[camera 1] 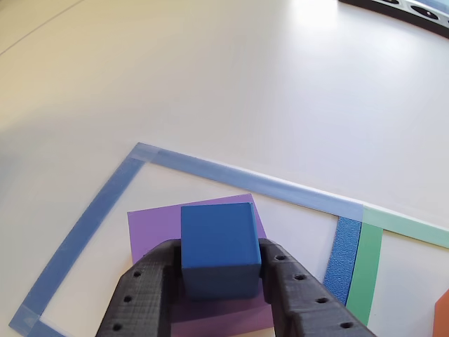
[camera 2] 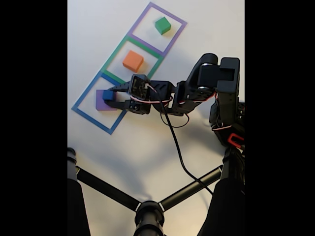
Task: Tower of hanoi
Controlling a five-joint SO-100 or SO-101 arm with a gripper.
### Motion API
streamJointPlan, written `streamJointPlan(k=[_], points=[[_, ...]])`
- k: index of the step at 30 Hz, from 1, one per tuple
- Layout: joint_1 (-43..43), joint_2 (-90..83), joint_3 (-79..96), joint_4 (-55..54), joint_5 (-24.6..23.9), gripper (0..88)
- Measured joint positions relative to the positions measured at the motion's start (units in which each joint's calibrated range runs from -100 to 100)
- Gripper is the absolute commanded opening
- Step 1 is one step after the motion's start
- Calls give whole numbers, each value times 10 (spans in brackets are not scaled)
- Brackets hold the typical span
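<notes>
The jaws grip the blue cube (camera 1: pixel 219 247) between both fingers, atop the purple block (camera 1: pixel 156 228).

A blue cube (camera 1: pixel 219 246) sits on a purple block (camera 1: pixel 158 228) between two black fingers (camera 1: pixel 144 295), which touch its sides. Blue tape (camera 1: pixel 84 225) frames them on the white desk (camera 1: pixel 245 84); green tape (camera 1: pixel 365 270) adjoins at right.

Four blocks (camera 2: pixel 133 60), three taped squares (camera 2: pixel 88 96)
</notes>
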Motion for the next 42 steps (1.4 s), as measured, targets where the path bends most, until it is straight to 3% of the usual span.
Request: streamJointPlan(k=[6, 12, 22, 33, 42], points=[[-6, -7, -1, 14, -2, 4], [-7, -122, -16, 153, 8, 4], [59, -411, -187, 681, 8, 4], [212, -472, -550, 1238, 8, 4], [427, -483, -829, 1491, 8, 4]])
